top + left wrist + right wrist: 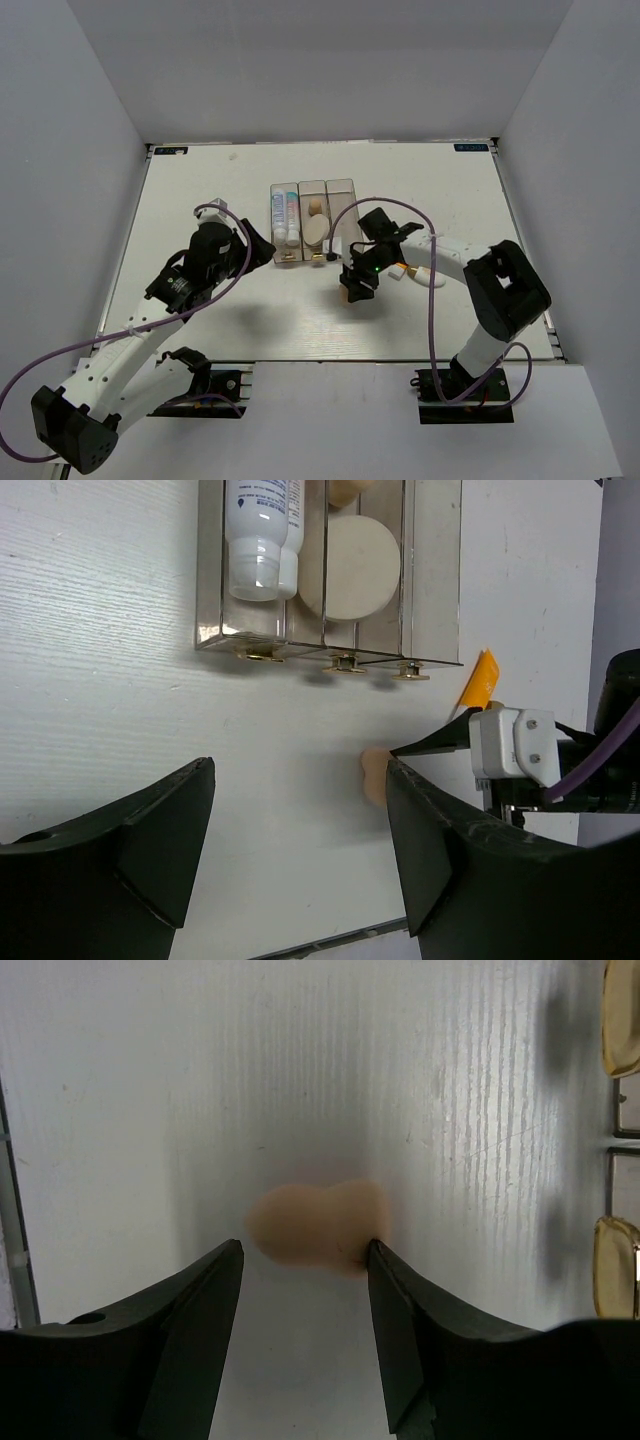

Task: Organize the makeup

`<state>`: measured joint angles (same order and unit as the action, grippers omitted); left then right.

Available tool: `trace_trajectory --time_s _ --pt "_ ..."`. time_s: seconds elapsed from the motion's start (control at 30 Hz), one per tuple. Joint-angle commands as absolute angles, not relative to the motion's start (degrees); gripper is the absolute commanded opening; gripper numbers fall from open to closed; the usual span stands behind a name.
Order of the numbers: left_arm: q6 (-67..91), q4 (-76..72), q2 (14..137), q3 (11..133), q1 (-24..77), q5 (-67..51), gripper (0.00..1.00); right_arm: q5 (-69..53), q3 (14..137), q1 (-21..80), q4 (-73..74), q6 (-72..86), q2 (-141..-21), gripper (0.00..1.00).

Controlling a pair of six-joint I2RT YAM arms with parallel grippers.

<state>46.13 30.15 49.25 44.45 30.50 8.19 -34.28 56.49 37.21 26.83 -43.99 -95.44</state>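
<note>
We see our right gripper (305, 1248) spread wide astride the beige egg-shaped sponge (315, 1222), our left gripper (298, 768) gaping too.

We see clear box (313, 184) on white table (420, 180), three slots side by side. Left slot: white tubes (285, 212). Middle slot: beige sponge (316, 207) at far end, round cream puff (317, 233) nearer us. We see left gripper (258, 243) just beside box, on its left. We see right gripper (353, 290) pointing down at table, near box front. Small beige bit (351, 297) peeks out under it. Orange-white tube (402, 270) and white rounded bottle (433, 277) lie close together beside right arm (470, 265).
</note>
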Motion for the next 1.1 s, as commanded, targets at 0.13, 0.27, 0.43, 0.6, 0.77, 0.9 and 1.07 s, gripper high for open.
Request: trace_trajectory --time_s 0.13,0.27,0.43,0.6,0.77,0.9,1.07 --pt "46.8 30.8 48.0 43.7 30.7 8.8 0.79 -30.0 58.0 38.9 23.2 -41.7 -98.8 0.52" --pt "46.8 30.3 48.4 43.6 30.7 8.3 0.80 -29.1 57.5 39.6 21.7 -40.8 -99.3 0.33" --pt "46.7 29.8 49.2 43.5 30.7 7.9 0.79 -28.7 57.4 40.0 21.3 -40.6 -99.4 0.00" --pt "46.6 29.4 49.8 43.5 30.7 7.7 0.80 -32.6 58.8 39.5 27.3 -43.9 -96.0 0.00" --pt "46.5 28.1 50.4 43.1 30.7 6.9 0.79 -37.5 59.9 39.1 31.0 -46.7 -88.4 0.00" --pt "46.4 27.2 50.8 42.8 30.7 6.3 0.80 -38.5 63.8 38.8 31.5 -45.2 -86.5 0.00" --pt "46.1 26.9 50.9 42.8 30.7 6.2 0.80 -36.0 72.1 38.6 26.6 -40.5 -87.9 0.00"
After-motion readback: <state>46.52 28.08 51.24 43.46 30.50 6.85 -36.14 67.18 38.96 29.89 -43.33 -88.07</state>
